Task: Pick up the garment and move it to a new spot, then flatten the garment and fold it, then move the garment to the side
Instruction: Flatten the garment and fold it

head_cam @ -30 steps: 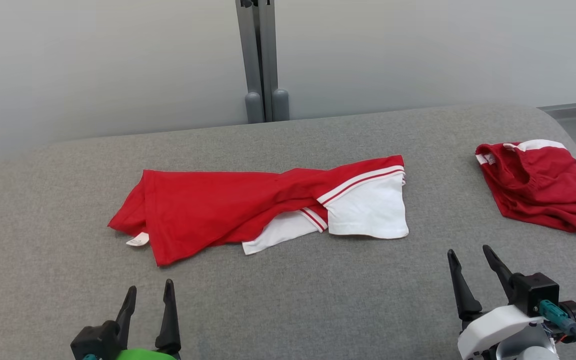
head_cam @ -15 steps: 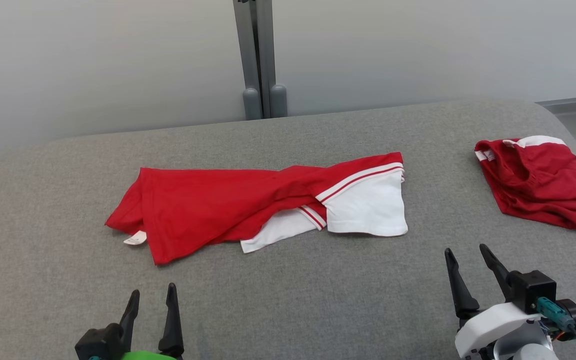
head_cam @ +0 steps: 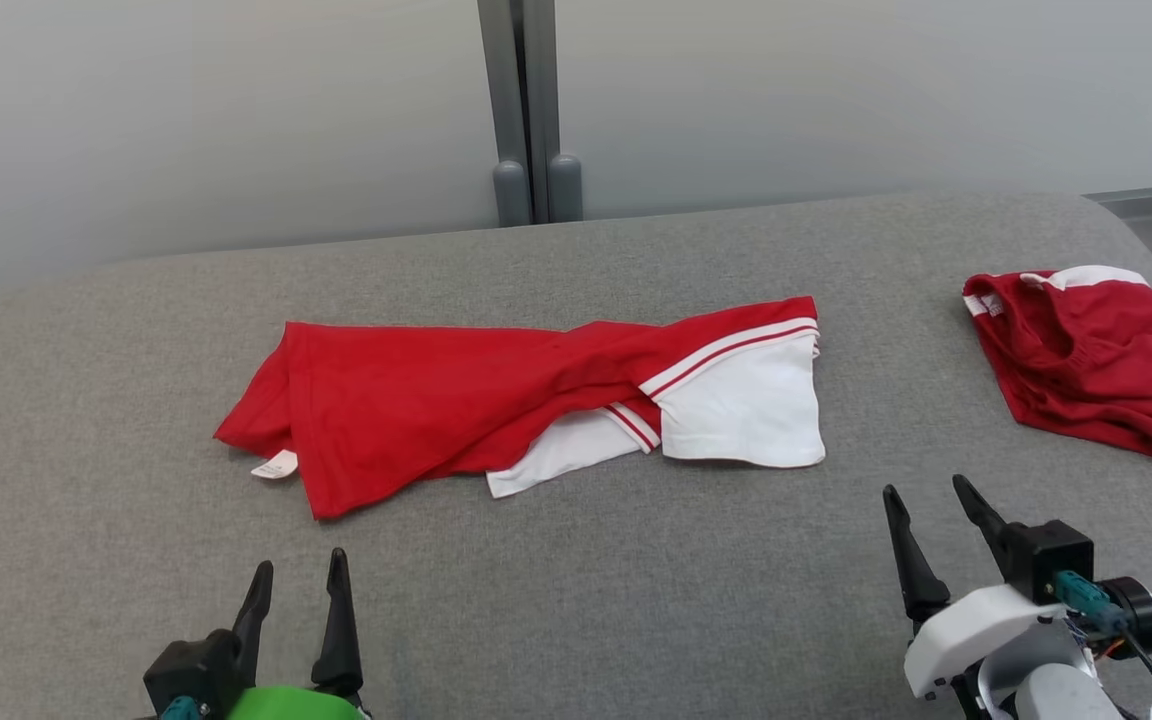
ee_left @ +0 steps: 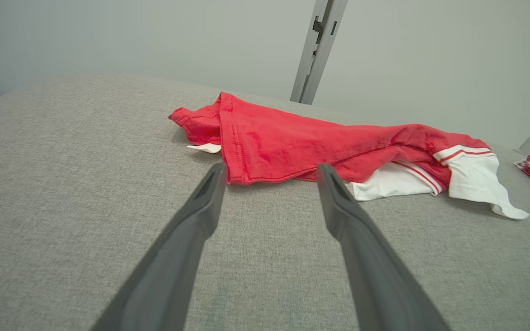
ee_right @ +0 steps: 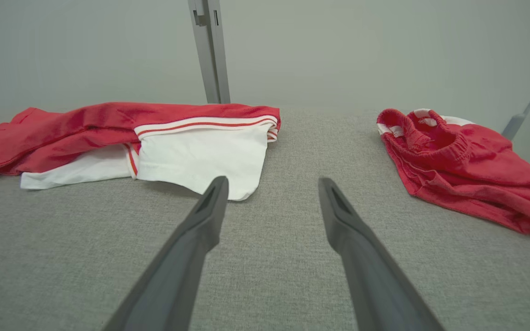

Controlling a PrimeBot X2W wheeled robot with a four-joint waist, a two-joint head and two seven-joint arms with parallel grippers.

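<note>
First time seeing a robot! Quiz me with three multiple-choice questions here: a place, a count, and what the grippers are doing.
1. Where does the bunched dark red garment lie relative to the long red and white garment?
A) to the robot's right
B) on top of it
C) to the robot's left
2. How many garments lie on the grey fabric surface?
A) one
B) two
C) four
3. The left gripper and right gripper are:
A) shut on cloth
B) lifting a garment
C) open and empty
Answers: A, it lies apart toward the right edge; B, two separate pieces; C, fingers spread over bare fabric.
</note>
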